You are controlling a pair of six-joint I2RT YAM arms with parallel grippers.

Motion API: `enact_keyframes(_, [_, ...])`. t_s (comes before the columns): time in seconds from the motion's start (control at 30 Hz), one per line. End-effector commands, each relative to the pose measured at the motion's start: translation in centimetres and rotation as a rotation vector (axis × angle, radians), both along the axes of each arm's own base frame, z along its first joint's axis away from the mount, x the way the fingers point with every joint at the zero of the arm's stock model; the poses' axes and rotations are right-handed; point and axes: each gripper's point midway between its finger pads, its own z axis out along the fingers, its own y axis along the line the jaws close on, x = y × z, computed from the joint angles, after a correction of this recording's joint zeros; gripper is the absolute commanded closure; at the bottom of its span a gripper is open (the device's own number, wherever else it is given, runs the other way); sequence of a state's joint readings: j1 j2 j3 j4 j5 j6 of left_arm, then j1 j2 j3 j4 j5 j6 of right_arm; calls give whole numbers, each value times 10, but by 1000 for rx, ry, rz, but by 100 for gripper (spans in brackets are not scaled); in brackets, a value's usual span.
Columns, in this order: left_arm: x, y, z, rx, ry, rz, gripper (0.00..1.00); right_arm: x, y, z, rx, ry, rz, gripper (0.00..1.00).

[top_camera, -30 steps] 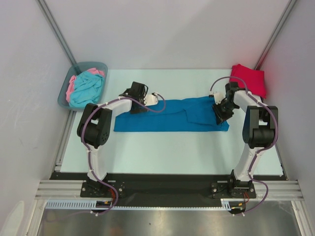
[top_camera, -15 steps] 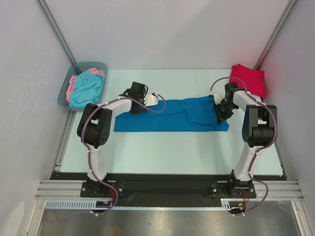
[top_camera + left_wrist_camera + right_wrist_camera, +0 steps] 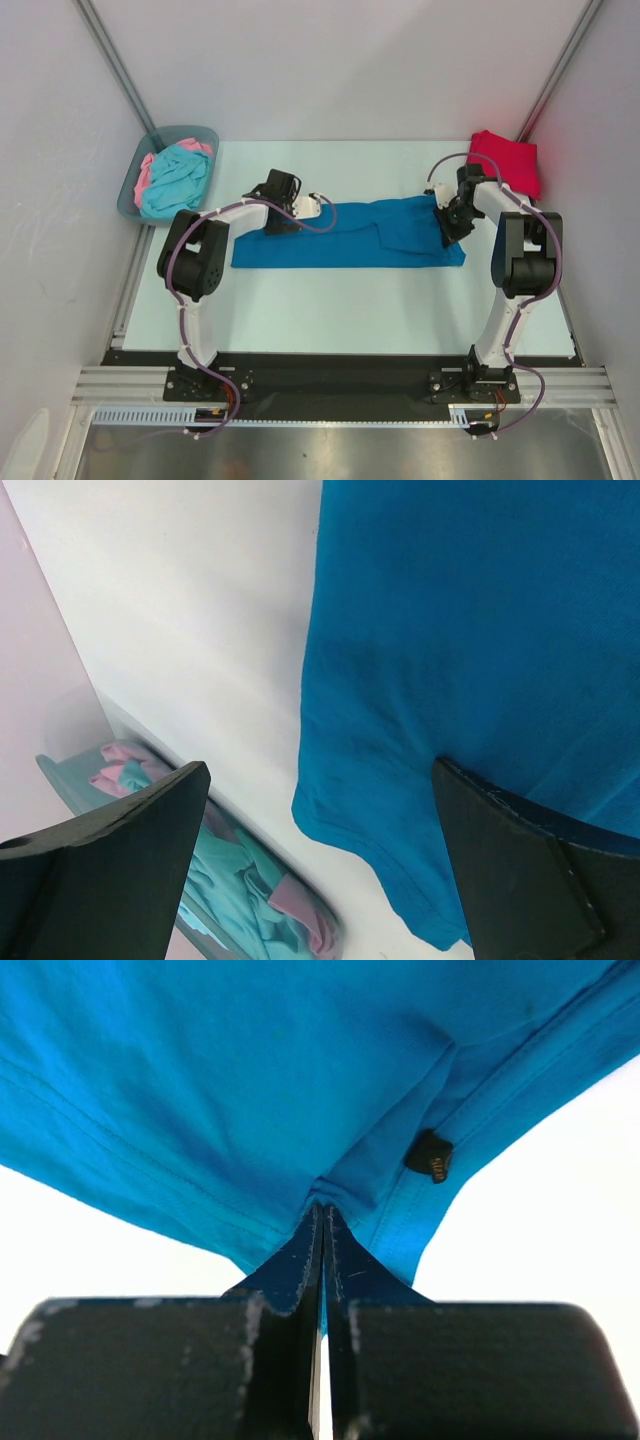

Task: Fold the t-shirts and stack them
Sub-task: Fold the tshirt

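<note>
A deep blue t-shirt [image 3: 340, 235] lies folded into a long strip across the middle of the table. My right gripper [image 3: 449, 226] is shut on its right end; in the right wrist view the jaws [image 3: 322, 1210] pinch a bunched edge of the blue cloth [image 3: 250, 1070] beside a small black tag [image 3: 430, 1155]. My left gripper [image 3: 274, 221] is open at the strip's far left corner. In the left wrist view it [image 3: 315, 780] straddles the blue shirt's edge [image 3: 460, 630] and grips nothing. A folded bright red t-shirt [image 3: 507, 160] lies at the far right.
A grey-blue bin [image 3: 128, 195] at the far left holds a turquoise shirt [image 3: 178, 178] and a pink one [image 3: 148, 170]. The bin also shows in the left wrist view [image 3: 70, 780]. Grey walls stand on both sides.
My right gripper has shifted slightly away from the near edge with the shirt's end held. The left gripper has barely moved.
</note>
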State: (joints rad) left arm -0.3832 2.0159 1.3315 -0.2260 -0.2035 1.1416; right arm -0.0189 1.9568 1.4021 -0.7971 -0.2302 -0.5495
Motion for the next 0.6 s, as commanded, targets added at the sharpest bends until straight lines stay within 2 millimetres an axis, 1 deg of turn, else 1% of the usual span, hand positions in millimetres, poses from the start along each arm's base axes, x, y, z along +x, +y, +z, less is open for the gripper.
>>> enact_keyframes(0.0, [-7, -2, -19, 3, 51, -23, 0, 15, -6, 7, -19, -32, -9, 100])
enact_keyframes(0.1, [-7, -2, -20, 5, 54, -27, 0, 19, -7, 8, -24, -39, -9, 100])
enact_keyframes(0.3, [-6, -2, -16, 8, 45, -33, 0, 26, -10, 4, -40, -52, 8, 100])
enact_keyframes(0.47, [-4, -2, -13, 9, 38, -33, 0, 34, -17, 7, -73, -75, 21, 100])
enact_keyframes(0.57, [-3, -2, -10, 9, 33, -30, 0, 34, -19, 6, -83, -74, 23, 100])
